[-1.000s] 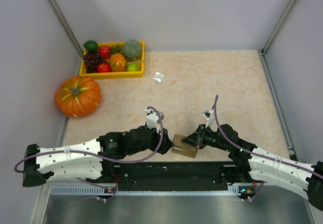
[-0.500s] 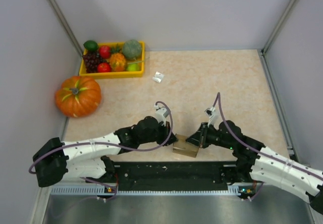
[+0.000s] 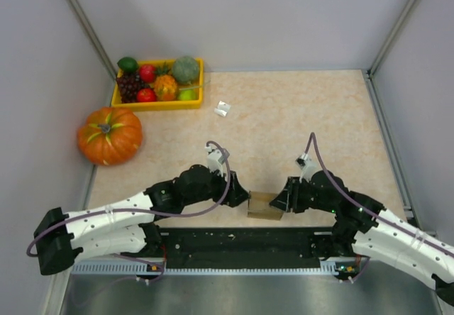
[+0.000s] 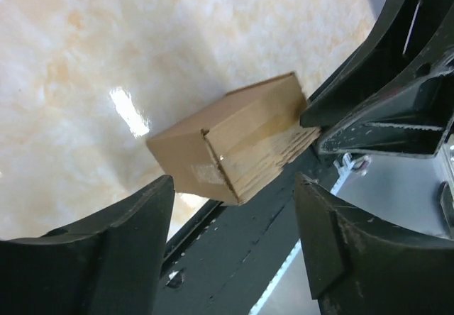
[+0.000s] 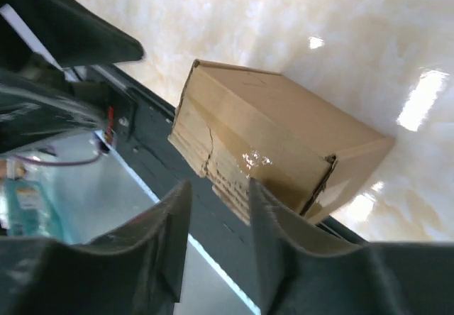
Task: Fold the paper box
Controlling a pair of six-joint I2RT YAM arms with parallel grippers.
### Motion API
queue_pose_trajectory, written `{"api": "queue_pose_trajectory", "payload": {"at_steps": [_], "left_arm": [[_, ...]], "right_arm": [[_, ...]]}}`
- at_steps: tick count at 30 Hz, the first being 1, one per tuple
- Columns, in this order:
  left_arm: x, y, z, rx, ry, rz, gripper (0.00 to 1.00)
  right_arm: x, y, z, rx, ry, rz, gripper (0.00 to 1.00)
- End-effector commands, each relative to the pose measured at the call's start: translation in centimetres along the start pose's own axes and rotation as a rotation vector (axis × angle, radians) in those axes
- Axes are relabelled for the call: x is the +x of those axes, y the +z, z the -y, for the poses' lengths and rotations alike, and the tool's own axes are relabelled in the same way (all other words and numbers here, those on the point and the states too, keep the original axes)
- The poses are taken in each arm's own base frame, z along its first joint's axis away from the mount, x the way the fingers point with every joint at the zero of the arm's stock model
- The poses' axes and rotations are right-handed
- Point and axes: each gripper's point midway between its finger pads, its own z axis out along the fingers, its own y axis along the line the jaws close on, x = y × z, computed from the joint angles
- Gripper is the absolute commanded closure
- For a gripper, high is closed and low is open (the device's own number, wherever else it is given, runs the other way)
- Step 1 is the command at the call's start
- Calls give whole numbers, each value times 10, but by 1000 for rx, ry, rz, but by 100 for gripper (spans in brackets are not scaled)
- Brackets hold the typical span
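The paper box [image 3: 263, 206] is a small brown kraft box, folded up and lying on the marble table at its near edge, just short of the black rail. In the left wrist view the paper box [image 4: 234, 141] lies just beyond my left gripper [image 4: 234, 208], whose jaws are wide open and empty. In the top view the left gripper [image 3: 242, 198] sits at the box's left side and the right gripper [image 3: 279, 203] at its right side. In the right wrist view my right gripper [image 5: 218, 194] is slightly open, with the paper box [image 5: 277, 137] against one finger and nothing between the jaws.
A yellow tray [image 3: 157, 104] of toy fruit stands at the back left, with a large orange pumpkin [image 3: 109, 135] in front of it. A tiny white object [image 3: 223, 108] lies beside the tray. The black base rail [image 3: 241, 241] runs along the near edge.
The right gripper was pinched on the box's right edge and has now opened and drawn back a little. The left arm shifted, and the box slid slightly right.
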Motion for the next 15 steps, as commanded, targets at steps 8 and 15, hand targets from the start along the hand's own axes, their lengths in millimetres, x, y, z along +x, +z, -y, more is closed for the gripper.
{"api": "queue_pose_trajectory", "payload": {"at_steps": [8,15], "left_arm": [[-13,10,-5,-65,-96,-149,24],[5,38,6,22,-95,-305,37]], "right_arm": [[-5,-57,17,386,-64,-222,8],[-9,-25,20,275,-24,-184,16]]}}
